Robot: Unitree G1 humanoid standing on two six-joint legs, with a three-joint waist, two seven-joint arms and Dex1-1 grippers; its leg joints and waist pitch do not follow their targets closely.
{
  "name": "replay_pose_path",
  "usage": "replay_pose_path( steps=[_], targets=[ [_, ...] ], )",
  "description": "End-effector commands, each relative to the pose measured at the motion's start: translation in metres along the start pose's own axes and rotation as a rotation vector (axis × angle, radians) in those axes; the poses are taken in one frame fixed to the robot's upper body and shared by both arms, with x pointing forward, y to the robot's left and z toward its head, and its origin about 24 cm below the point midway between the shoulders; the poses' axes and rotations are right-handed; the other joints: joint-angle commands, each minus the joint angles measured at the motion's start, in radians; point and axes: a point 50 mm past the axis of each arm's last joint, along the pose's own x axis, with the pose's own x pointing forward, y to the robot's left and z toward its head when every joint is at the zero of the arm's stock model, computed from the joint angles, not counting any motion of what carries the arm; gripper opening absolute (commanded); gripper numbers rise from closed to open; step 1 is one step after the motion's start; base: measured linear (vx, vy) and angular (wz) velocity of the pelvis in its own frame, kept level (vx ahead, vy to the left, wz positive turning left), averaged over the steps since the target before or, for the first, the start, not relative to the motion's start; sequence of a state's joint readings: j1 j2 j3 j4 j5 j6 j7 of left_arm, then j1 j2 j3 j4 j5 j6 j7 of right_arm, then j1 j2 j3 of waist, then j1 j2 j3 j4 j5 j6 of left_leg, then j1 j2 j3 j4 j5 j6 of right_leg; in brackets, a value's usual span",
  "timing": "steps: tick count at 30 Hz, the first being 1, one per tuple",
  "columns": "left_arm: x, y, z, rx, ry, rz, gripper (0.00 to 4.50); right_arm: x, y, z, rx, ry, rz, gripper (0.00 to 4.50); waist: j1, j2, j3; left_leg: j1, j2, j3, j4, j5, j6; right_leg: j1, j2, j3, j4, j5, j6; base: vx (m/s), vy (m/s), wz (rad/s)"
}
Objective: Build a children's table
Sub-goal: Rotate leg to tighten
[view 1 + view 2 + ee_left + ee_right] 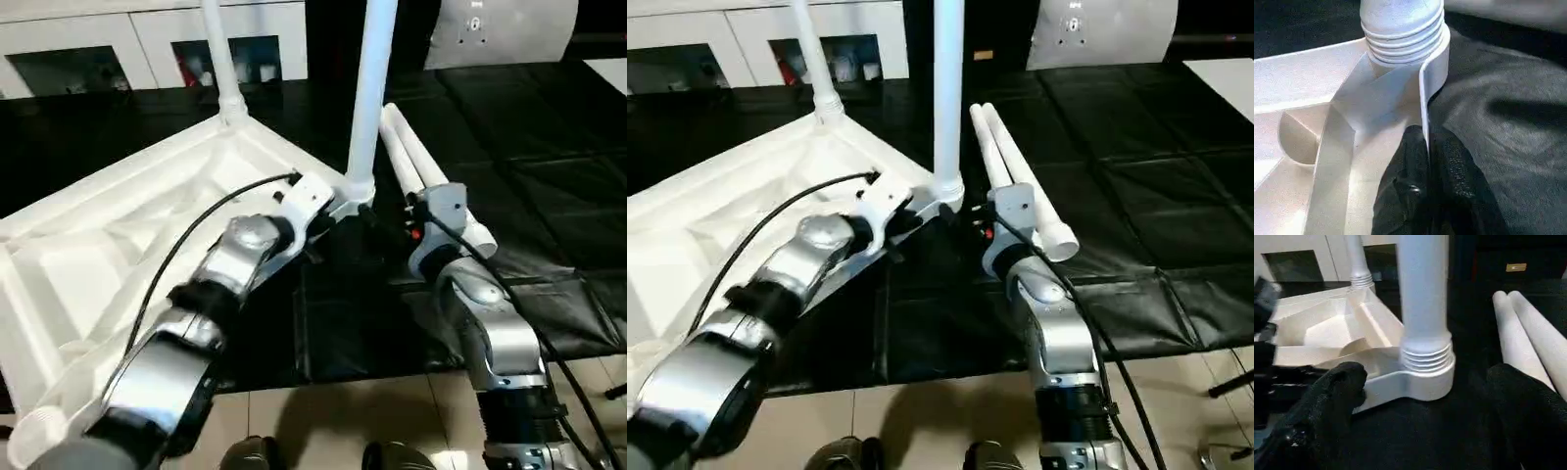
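Table top [118, 235] rim pinched by left gripper [1425, 161]; right gripper [1425, 401] wide open.

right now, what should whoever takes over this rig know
Left gripper: shut on the rim of the table top, beside the near corner socket.
Right gripper: open, either side of the near leg, not holding it.
Table top lies upside down on the black work surface.
Done: near leg and far leg stand in their sockets.
Left: two loose legs beside the right gripper.

The upturned table top [725, 211] carries 2 upright legs [948, 98], with 2 loose legs [1019, 176] lying beside it.
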State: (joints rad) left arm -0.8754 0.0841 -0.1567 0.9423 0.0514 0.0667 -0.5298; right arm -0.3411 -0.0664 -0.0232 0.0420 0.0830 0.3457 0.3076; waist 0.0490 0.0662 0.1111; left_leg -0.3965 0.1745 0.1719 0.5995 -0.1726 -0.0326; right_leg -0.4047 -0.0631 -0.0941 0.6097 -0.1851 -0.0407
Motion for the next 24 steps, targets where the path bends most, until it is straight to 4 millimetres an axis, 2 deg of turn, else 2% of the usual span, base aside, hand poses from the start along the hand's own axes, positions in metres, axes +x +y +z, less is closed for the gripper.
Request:
replay_pose_path(
  steps=[1,2,3,5,6,8,9,10,12,13,14,15,16,17,18,20,21,22,24],
  targets=[
    [0.001,0.006,0.042,-0.020,-0.207,0.003,0.57,-0.003,0.000,0.002,0.006,-0.001,-0.002,4.50,0.003,-0.004,-0.107,0.018,0.050,-0.025,-0.048,-0.050,0.133,0.073,-0.095,0.062,-0.067,-0.004,-0.227,0.000,0.000,0.00],
    [0.000,0.007,0.044,-0.022,-0.224,0.010,0.66,-0.004,0.001,0.002,0.000,0.001,0.002,4.50,0.006,-0.003,-0.108,0.022,0.056,-0.026,-0.048,-0.044,0.142,0.066,-0.093,0.061,-0.063,0.014,-0.238,0.000,0.000,0.00],
    [-0.002,0.009,0.046,-0.001,-0.238,0.032,0.77,-0.006,0.001,0.002,-0.007,0.002,0.007,4.50,0.008,-0.008,-0.106,0.020,0.058,-0.027,-0.049,-0.047,0.142,0.068,-0.092,0.060,-0.059,0.018,-0.241,0.000,0.000,0.00],
    [-0.006,0.012,0.043,0.030,-0.225,0.046,0.92,-0.007,0.002,0.001,-0.025,0.012,0.016,4.50,0.005,-0.008,-0.101,0.017,0.055,-0.026,-0.050,-0.073,0.149,0.069,-0.095,0.059,-0.063,-0.012,-0.236,0.000,0.000,0.00],
    [-0.006,0.012,0.042,0.034,-0.223,0.044,1.10,-0.007,0.002,0.001,-0.028,0.014,0.017,4.50,0.004,-0.013,-0.098,0.013,0.051,-0.025,-0.051,-0.076,0.145,0.073,-0.096,0.059,-0.066,-0.040,-0.229,0.000,0.000,0.00],
    [-0.012,0.014,0.035,0.037,-0.195,0.025,1.10,-0.008,0.003,0.000,-0.049,0.021,0.025,4.50,-0.001,-0.013,-0.097,0.010,0.045,-0.021,-0.049,-0.078,0.137,0.074,-0.093,0.059,-0.072,-0.083,-0.213,0.000,0.000,0.00],
    [-0.012,0.014,0.034,0.038,-0.193,0.025,1.10,-0.008,0.003,0.000,-0.049,0.021,0.024,4.50,-0.002,-0.012,-0.097,0.011,0.046,-0.022,-0.049,-0.079,0.134,0.074,-0.093,0.058,-0.072,-0.096,-0.209,0.000,0.000,0.00],
    [-0.021,0.018,0.027,0.048,-0.162,0.025,1.10,-0.009,0.004,0.000,-0.061,0.028,0.029,4.50,-0.007,-0.011,-0.097,0.012,0.049,-0.023,-0.052,-0.086,0.127,0.072,-0.092,0.057,-0.073,-0.124,-0.202,0.000,0.000,0.00],
    [-0.025,0.020,0.023,0.052,-0.143,0.025,1.10,-0.009,0.005,0.000,-0.070,0.033,0.036,4.50,-0.012,-0.007,-0.097,0.016,0.051,-0.023,-0.052,-0.090,0.123,0.067,-0.088,0.058,-0.074,-0.128,-0.199,0.000,0.000,0.00],
    [-0.040,0.019,0.012,0.054,-0.081,-0.014,1.10,-0.012,0.010,0.000,-0.044,0.043,0.093,4.50,-0.011,-0.006,-0.098,0.020,0.058,-0.025,-0.054,-0.098,0.115,0.067,-0.090,0.059,-0.069,-0.125,-0.205,0.000,0.000,0.00],
    [-0.047,0.019,0.008,0.054,-0.053,-0.026,1.10,-0.014,0.012,0.000,-0.039,0.051,0.120,4.50,-0.013,-0.006,-0.096,0.014,0.061,-0.029,-0.058,-0.093,0.117,0.071,-0.093,0.060,-0.065,-0.115,-0.209,0.000,0.000,0.00],
    [-0.049,0.019,0.007,0.054,-0.049,-0.028,1.10,-0.014,0.012,0.000,-0.038,0.052,0.124,4.50,-0.016,-0.001,-0.095,0.017,0.063,-0.027,-0.057,-0.094,0.119,0.063,-0.089,0.060,-0.065,-0.110,-0.208,0.000,0.000,0.00],
    [-0.061,0.018,0.003,0.025,-0.019,-0.046,1.10,-0.018,0.015,-0.001,-0.040,0.072,0.177,4.50,-0.018,-0.002,-0.092,0.022,0.057,-0.023,-0.056,-0.111,0.113,0.057,-0.086,0.060,-0.071,-0.128,-0.209,0.000,0.000,0.00],
    [-0.064,0.017,0.002,0.020,-0.013,-0.050,1.10,-0.018,0.016,-0.001,-0.040,0.076,0.186,4.50,-0.016,-0.001,-0.098,0.023,0.065,-0.028,-0.057,-0.105,0.102,0.068,-0.094,0.062,-0.061,-0.108,-0.218,0.000,0.000,0.00],
    [-0.072,0.017,0.000,0.010,-0.001,-0.061,1.30,-0.021,0.018,-0.002,-0.058,0.089,0.214,4.50,-0.016,-0.001,-0.089,0.022,0.062,-0.022,-0.059,-0.107,0.101,0.057,-0.086,0.062,-0.067,-0.118,-0.216,0.000,0.000,0.00],
    [-0.085,0.017,-0.003,0.017,0.028,-0.072,1.41,-0.025,0.019,-0.004,-0.078,0.111,0.245,4.50,-0.016,0.002,-0.087,0.023,0.063,-0.023,-0.061,-0.128,0.090,0.057,-0.087,0.062,-0.068,-0.146,-0.211,0.000,0.000,0.00],
    [-0.097,0.018,-0.007,0.028,0.067,-0.056,1.46,-0.030,0.018,-0.006,-0.085,0.133,0.272,4.50,-0.016,0.002,-0.084,0.027,0.062,-0.023,-0.063,-0.156,0.074,0.053,-0.083,0.064,-0.071,-0.183,-0.198,0.000,0.000,0.00],
    [-0.102,0.019,-0.008,0.023,0.082,-0.048,1.50,-0.032,0.018,-0.006,-0.084,0.143,0.279,4.50,-0.018,-0.003,-0.078,0.024,0.061,-0.022,-0.067,-0.174,0.067,0.053,-0.083,0.064,-0.076,-0.211,-0.187,0.000,0.000,0.00],
    [-0.106,0.018,-0.008,0.016,0.093,-0.043,1.71,-0.034,0.018,-0.007,-0.083,0.150,0.282,4.50,-0.018,-0.001,-0.075,0.025,0.056,-0.021,-0.066,-0.192,0.059,0.052,-0.085,0.064,-0.083,-0.262,-0.173,0.000,0.000,0.00]
  ],
)
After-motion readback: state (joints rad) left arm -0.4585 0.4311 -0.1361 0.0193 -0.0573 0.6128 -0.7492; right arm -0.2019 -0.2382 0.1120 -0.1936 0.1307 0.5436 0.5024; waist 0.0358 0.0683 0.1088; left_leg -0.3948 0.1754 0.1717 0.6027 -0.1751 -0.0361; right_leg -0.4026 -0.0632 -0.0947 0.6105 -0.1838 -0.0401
